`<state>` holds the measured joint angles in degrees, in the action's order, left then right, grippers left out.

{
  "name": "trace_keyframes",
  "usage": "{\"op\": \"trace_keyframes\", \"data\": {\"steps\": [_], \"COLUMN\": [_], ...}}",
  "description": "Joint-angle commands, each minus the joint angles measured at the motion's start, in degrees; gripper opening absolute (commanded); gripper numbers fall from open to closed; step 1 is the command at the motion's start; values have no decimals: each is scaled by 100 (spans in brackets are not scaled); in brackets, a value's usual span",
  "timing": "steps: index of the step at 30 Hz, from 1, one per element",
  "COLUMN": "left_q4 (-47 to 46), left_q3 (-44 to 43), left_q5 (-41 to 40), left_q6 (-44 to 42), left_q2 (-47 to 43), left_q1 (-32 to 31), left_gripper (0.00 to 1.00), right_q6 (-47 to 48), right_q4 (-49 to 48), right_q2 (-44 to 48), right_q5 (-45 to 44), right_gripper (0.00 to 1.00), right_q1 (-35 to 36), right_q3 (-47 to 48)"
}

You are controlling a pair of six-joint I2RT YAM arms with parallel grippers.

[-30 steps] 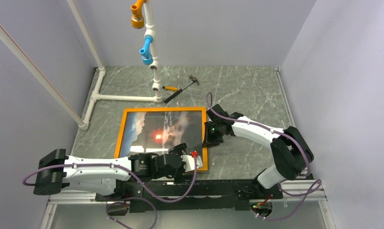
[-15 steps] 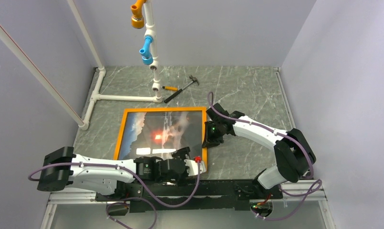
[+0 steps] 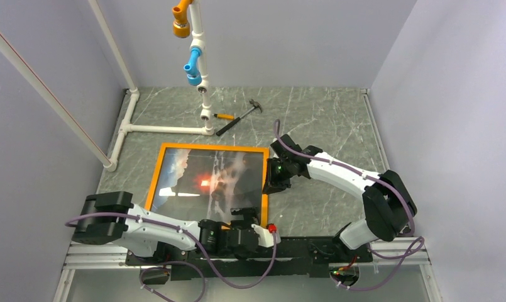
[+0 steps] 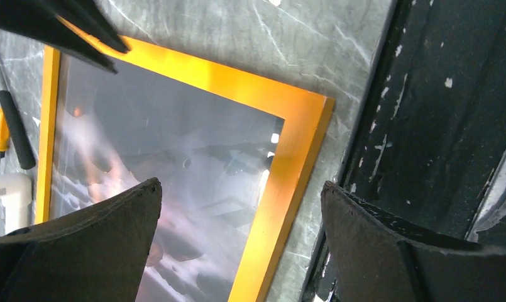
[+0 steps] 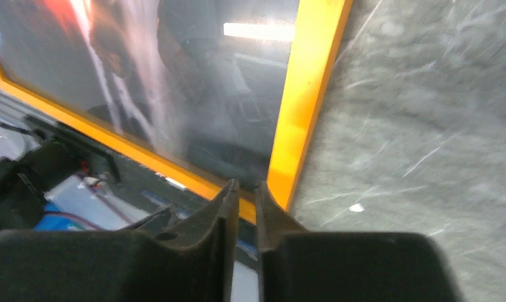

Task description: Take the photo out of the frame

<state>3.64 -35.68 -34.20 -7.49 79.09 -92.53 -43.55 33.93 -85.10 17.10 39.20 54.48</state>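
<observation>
While your right fingers point(image 5: 207, 229) sit pinched shut by the frame point(image 5: 307, 94) edge (left fingers point(image 4: 105, 226) wide open, holding nothing), lifting could drag frame and photo point(image 5: 175, 75) together.

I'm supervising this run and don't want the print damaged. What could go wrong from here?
The frame has its near corner close to the black rail; a tug from the open left gripper might drag it onto the rail. The right gripper is shut at the frame's right border; it may slip and scrape the glossy photo. Pushed away, the frame could hit the hammer.
</observation>
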Motion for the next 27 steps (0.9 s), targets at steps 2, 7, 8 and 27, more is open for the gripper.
{"op": "trace_keyframes", "data": {"steps": [2, 7, 8, 27], "left_q4": [-232, -170, -124, 803], "left_q3": [-114, 266, 332, 298], "left_q5": [334, 1374, 1535, 2586], "left_q6": [580, 1232, 1296, 2327], "left_q2": [-774, -1932, -2191, -3812], "left_q1": [110, 647, 768, 1510], "left_gripper": [99, 100, 99, 99], "right_q6": [247, 73, 0, -729], "right_q4": [-32, -232, -222, -366], "right_q2": [230, -108, -179, -607], "right_q5": [-945, -937, -1031, -2083], "right_gripper": [56, 59, 58, 43], "right_q1": [377, 572, 643, 1335], "right_q3": [92, 21, 27, -555]}}
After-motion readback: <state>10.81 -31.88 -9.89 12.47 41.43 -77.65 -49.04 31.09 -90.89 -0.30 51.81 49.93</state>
